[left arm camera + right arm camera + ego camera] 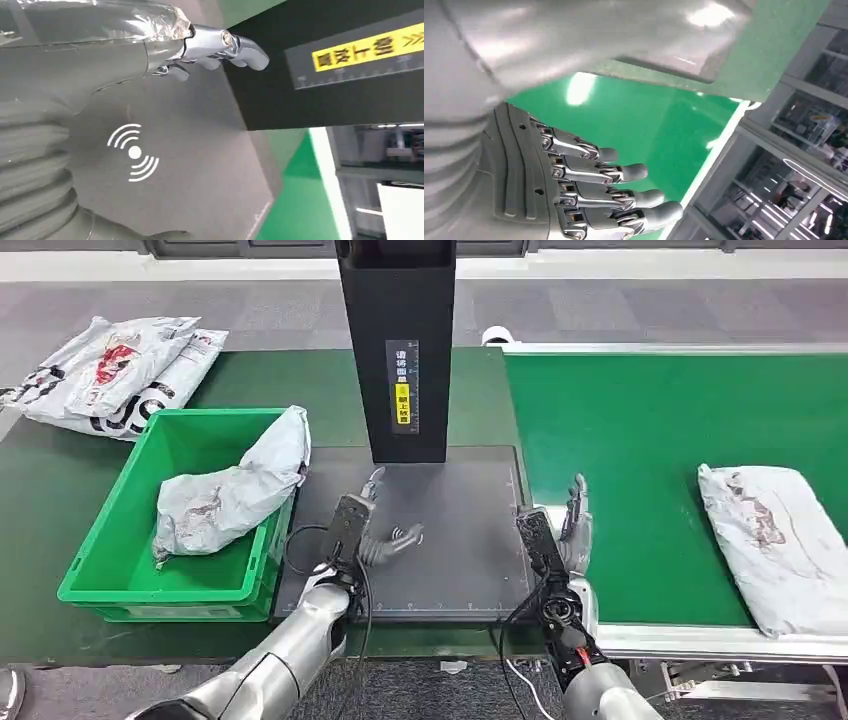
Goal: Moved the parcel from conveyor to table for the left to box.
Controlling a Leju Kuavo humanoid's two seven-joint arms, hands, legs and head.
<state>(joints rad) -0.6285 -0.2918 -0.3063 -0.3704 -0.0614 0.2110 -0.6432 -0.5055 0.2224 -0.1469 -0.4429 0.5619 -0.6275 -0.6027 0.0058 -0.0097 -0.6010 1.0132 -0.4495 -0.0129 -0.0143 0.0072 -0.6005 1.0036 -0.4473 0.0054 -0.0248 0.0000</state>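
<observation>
Head view: parcel (770, 540) on conveyor (640, 430) at 3 o'clock, right robot hand (574, 515) spread, empty, should reach under its near edge; left wrist view: left robot hand (210, 47) spread over scan pad (200, 165); right wrist view: fingers (624, 172) apart.

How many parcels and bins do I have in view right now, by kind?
Grey parcels: 4, namely one on the conveyor, one in the green bin, and two piled on the far left of the table.
Green bins: 1.
Total: 5.
</observation>
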